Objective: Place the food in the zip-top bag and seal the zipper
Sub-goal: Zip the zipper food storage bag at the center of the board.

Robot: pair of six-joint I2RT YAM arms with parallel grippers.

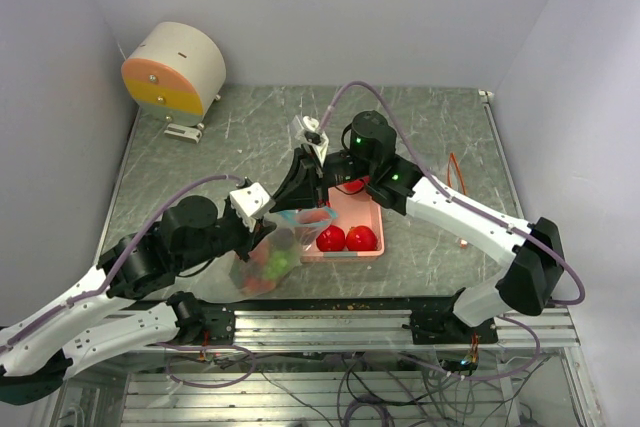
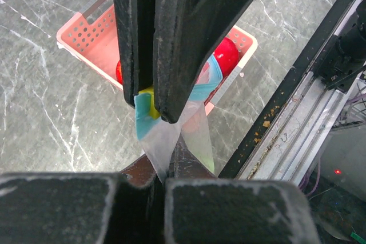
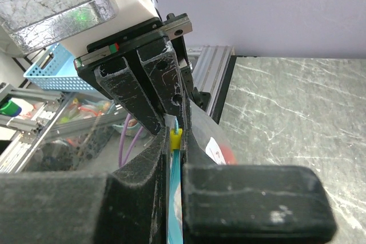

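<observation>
L hand is clamping the zip-top bag by its top edge, fingers together on the plastic. R hand is pinching the same edge right beside it, at the yellow slider. Bag is hanging below both hands near the counter front edge, w/ green & red food inside. Two red balls are lying in the pink tray just beside it.

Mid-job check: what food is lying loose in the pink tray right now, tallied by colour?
Red balls, side by side at the near end of the tray: 2
Red piece at the far end, mostly hidden, kind unclear: 1
Green: 0 visible
Total: 3 showing
</observation>
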